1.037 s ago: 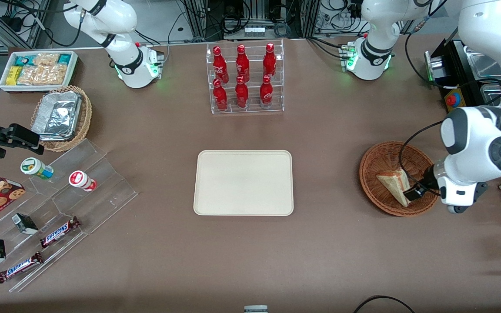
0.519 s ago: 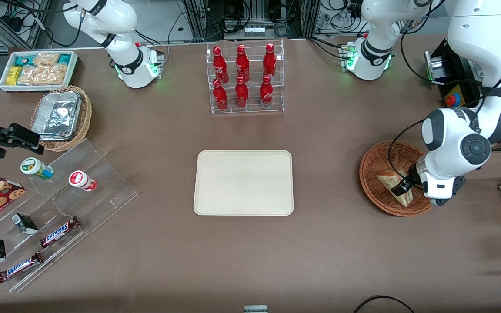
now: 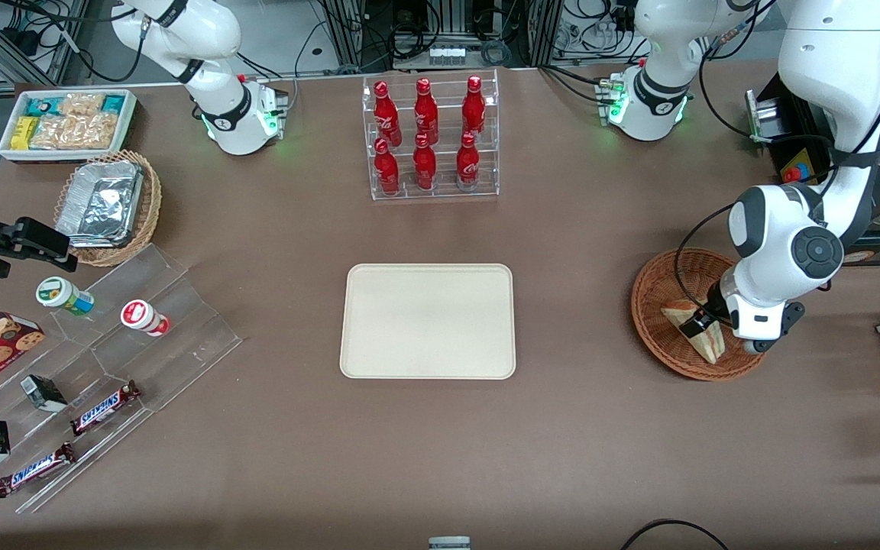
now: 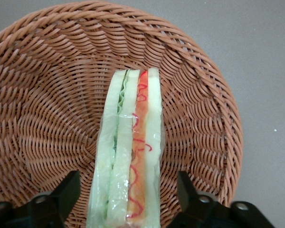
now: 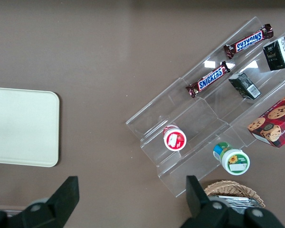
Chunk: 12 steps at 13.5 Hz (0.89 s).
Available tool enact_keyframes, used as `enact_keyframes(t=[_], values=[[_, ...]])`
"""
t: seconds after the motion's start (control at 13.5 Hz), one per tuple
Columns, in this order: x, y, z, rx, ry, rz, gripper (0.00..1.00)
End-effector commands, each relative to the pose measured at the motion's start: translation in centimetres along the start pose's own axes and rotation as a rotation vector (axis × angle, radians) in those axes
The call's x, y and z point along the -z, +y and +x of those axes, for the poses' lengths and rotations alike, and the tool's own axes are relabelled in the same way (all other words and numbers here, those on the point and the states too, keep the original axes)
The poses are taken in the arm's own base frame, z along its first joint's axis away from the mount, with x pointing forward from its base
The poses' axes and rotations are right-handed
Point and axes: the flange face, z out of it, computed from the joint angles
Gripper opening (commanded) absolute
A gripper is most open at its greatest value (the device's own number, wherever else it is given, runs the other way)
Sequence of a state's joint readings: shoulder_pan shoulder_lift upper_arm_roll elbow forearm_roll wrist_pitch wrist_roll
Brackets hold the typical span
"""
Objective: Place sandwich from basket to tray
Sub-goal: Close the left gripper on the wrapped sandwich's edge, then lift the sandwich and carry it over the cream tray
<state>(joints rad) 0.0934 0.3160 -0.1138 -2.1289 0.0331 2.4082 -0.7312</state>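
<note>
front view: the sandwich (image 3: 696, 334) lies in the basket (image 3: 658, 294), well apart from the bare tray (image 3: 428, 321) — the transfer looks not yet begun. the gripper (image 3: 693, 325) hangs over the wedge, wrist pitched down into the bowl.

left wrist view: both fingers (image 4: 66, 190) stand spread, one on each side of the sandwich (image 4: 130, 152), not pinching it — apparently lined up to close across the bread faces.

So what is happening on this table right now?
The left arm is reaching into the basket for the sandwich. Its gripper is low over the sandwich with its fingers open on either side, not closed yet. The sandwich lies in the basket, and the tray at mid-table holds nothing.
</note>
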Motion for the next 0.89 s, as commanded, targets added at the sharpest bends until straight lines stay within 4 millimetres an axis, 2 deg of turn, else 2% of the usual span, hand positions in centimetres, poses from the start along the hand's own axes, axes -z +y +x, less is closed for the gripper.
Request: enact_keyframes(t=[0.0,0.15,0.3,0.44,0.52,0.67,0.81], values=[[1.6,0.0,-0.5,0.008,0.030,-0.007,0.00],[3.3,0.5,-0.1,0.001,0.044,-0.016,0.00],[5.9,1.3,0.4,-0.014,0.020,0.011,0.00],[8.9,3.4,-0.1,-0.046,0.001,0.035,0.00],[10.6,4.7,-0.8,-0.067,-0.006,0.046,0.00],[13.8,8.0,-3.4,-0.117,-0.011,0.060,0.00],[16.5,11.9,-7.5,-0.191,-0.011,0.062,0.00]])
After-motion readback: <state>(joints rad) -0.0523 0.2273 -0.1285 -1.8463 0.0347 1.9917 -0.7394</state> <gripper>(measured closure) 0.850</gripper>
